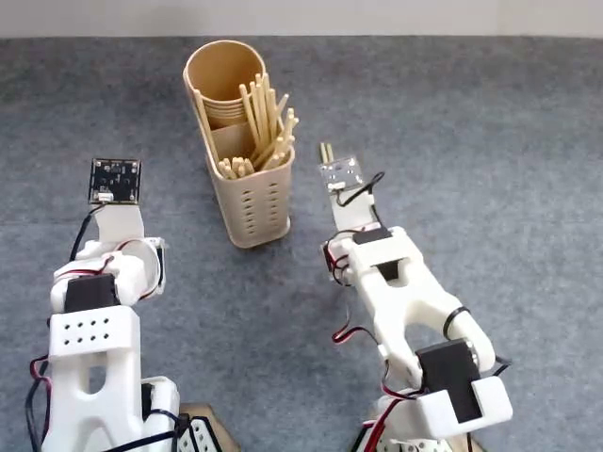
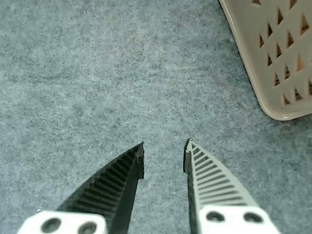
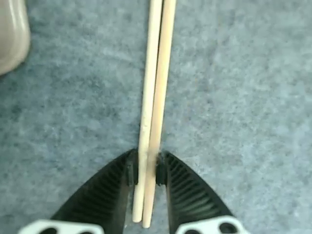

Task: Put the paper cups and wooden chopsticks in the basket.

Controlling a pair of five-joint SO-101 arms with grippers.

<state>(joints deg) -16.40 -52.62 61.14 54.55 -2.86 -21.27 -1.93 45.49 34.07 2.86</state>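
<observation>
A tall beige basket stands mid-table with stacked paper cups and several wooden chopsticks in it. My right gripper is shut on a pair of wooden chopsticks, which point away from it over the carpet. In the high view the pair's tips stick out just right of the basket, past the right arm's wrist. My left gripper is open over bare carpet, nothing between its fingers, with the basket's lower corner off to one side.
Grey carpet covers the table. The left arm stands left of the basket and the right arm right of it. The basket's rounded edge lies close beside the held chopsticks.
</observation>
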